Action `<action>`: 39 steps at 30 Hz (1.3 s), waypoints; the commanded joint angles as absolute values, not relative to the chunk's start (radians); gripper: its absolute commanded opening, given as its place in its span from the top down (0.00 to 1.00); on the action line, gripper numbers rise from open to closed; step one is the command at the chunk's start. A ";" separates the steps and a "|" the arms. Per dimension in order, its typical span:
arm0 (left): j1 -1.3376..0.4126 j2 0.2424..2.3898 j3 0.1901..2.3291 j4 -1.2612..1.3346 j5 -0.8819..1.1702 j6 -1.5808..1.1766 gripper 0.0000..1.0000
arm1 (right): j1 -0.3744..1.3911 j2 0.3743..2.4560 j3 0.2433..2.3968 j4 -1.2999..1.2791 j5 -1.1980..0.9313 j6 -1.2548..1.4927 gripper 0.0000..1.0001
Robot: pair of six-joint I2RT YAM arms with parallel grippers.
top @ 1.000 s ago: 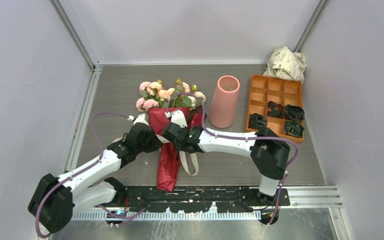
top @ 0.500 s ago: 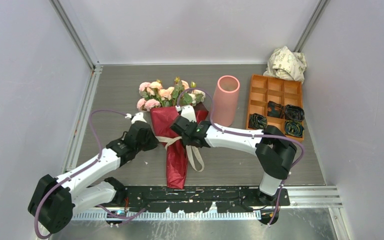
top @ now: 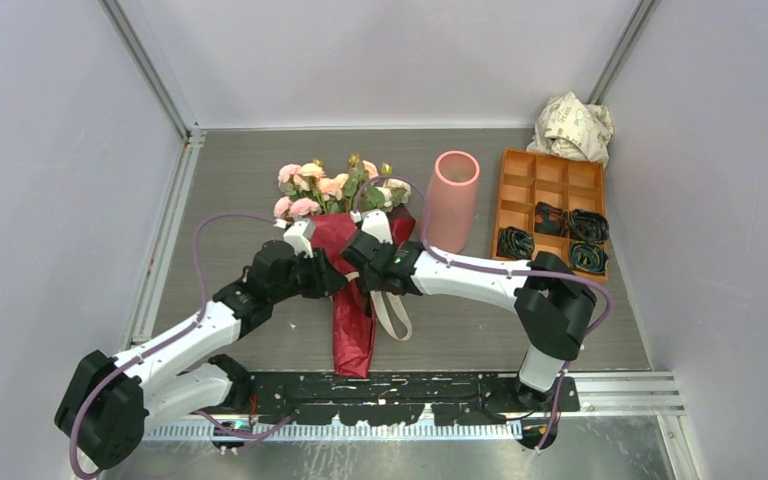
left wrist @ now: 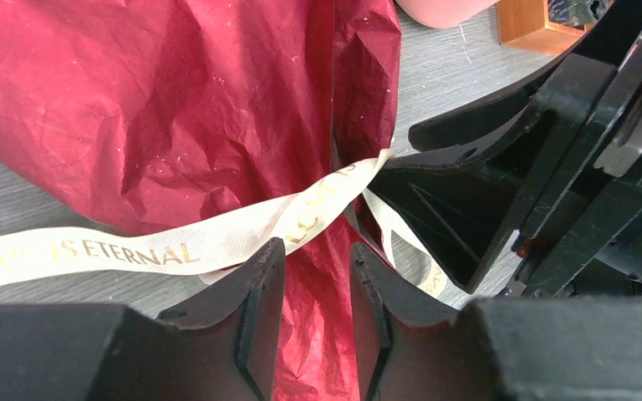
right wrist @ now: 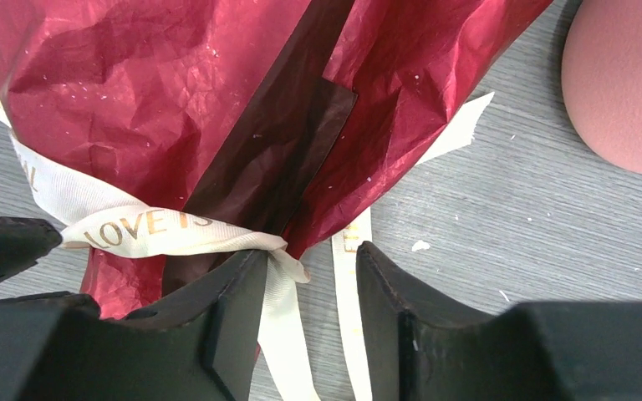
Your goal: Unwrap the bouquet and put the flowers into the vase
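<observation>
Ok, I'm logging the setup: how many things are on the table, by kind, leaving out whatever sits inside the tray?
Bouquet: 1
Vase: 1
Orange tray: 1
Paper ball: 1
Total: 4

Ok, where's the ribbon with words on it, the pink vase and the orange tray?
cream ribbon (left wrist: 134,246): left wrist view, on its printed band.
pink vase (top: 448,215): top external view, on its side wall.
orange compartment tray (top: 520,168): top external view, on an empty corner compartment.

The grey table (top: 230,190) bears an upright pink vase (top: 450,205) — bouquet (top: 352,330) lying to its left, orange tray (top: 525,190) to its right, paper ball (top: 572,127) back-right.
</observation>
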State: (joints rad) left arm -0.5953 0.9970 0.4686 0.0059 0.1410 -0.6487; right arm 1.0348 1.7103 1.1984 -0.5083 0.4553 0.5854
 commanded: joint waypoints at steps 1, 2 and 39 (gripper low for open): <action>-0.593 0.998 0.474 0.072 0.192 -0.585 0.65 | 1.038 1.631 1.208 -0.492 0.467 0.590 0.48; -0.593 0.993 0.472 0.065 0.187 -0.580 0.65 | 1.038 1.628 1.207 -0.490 0.468 0.590 0.48; -0.592 0.971 0.534 -0.125 -0.123 -0.622 0.92 | 1.037 1.618 1.208 -0.481 0.445 0.604 0.48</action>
State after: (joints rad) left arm -0.5953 1.0863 0.4591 -0.0196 0.0681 -0.6067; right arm 1.0348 1.6657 1.1984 -0.5076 0.4393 0.5865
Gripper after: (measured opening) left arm 0.089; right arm 0.523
